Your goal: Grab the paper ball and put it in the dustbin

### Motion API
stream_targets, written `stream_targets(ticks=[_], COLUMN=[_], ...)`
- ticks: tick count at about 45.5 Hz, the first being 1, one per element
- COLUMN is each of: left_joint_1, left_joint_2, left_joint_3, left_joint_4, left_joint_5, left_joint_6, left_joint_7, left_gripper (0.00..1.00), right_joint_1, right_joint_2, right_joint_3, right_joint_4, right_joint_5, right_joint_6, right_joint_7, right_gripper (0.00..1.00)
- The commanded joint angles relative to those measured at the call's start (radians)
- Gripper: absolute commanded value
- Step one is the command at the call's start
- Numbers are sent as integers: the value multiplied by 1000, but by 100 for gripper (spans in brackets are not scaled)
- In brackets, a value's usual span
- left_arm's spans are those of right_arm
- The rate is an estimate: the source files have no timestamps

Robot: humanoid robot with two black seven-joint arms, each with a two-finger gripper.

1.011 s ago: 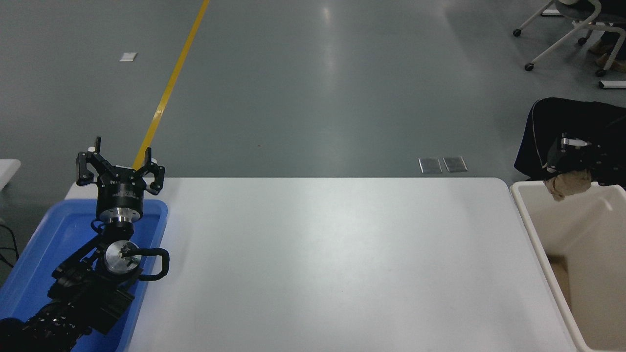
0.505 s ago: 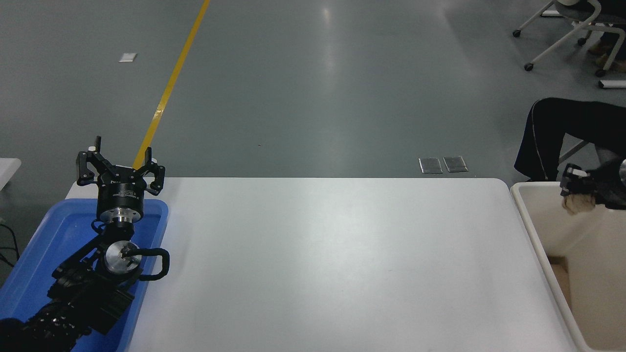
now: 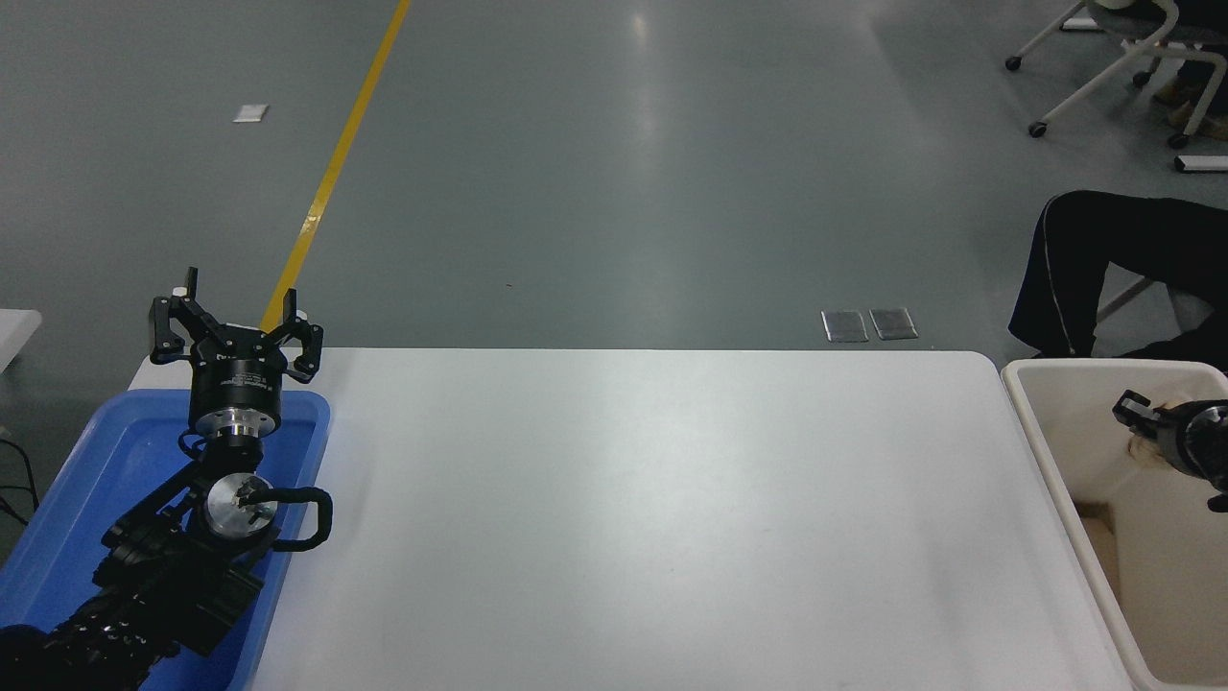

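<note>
Right gripper (image 3: 1146, 427) had dropped lower than half a second before, from up at the dustbin's (image 3: 1031, 408) far rim to down inside the walls, mostly cut off by the frame's right edge; paper ball (image 3: 1142, 447) had gone down with it, now just a small tan sliver poking out under the black jaws, crumpled, most of it hidden; looked gripped between the jaws, snug around the wad, not resting on anything visible. Left gripper (image 3: 235, 321) hadn't budged, parked over the blue tray's (image 3: 86, 461) far end at the bench's (image 3: 652, 518) left side, jaws spread wide, holding nothing. Person's dark trouser leg (image 3: 1103, 259) beyond the bin, more exposed than before. Count-wise: one paper ball, one cream-white dustbin, one blue tray, two grippers, one bench, one yellow floor line (image 3: 336, 163), two small grey floor plates (image 3: 868, 323).
</note>
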Motion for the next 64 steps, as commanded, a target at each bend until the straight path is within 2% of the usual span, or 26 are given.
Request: stream_targets(ticks=[1, 2, 3, 5, 6, 9, 10, 11, 40, 51, 64], left_joint_1=[0, 0, 0, 0, 0, 0, 0, 0, 0, 0, 0], left_joint_2=[0, 0, 0, 0, 0, 0, 0, 0, 0, 0, 0], left_joint_3=[0, 0, 0, 0, 0, 0, 0, 0, 0, 0, 0], left_joint_4=[0, 0, 0, 0, 0, 0, 1, 0, 0, 0, 1], left_joint_5=[-1, -1, -1, -1, -1, -1, -1, -1, -1, -1, -3], left_joint_6=[0, 0, 0, 0, 0, 0, 0, 0, 0, 0, 0], left_joint_7=[0, 0, 0, -1, -1, 0, 0, 0, -1, -1, -1], left_gripper=[99, 99, 99, 99, 99, 99, 99, 99, 99, 99, 99], right_joint_1=[-96, -98, -98, -98, -98, -98, -98, -98, -93, -98, 28], right_joint_2=[36, 37, 39, 45, 48, 51, 51, 51, 50, 79, 97], right_joint_3=[32, 35, 36, 36, 36, 36, 36, 36, 43, -63, -49], right_joint_4=[-49, -49, -49, -50, -50, -52, -52, -52, -52, -115, -102], right_joint_5=[66, 68, 71, 74, 74, 74, 74, 74, 91, 91, 95], right_joint_6=[-144, -149, -153, -164, -170, -201, -215, -222, -212, -193, -65], right_joint_7=[-1, -2, -2, -2, -2, -1, -1, -1, 2, 10, 10], right_gripper=[0, 0, 5, 21, 33, 81, 94, 100, 100, 100, 100])
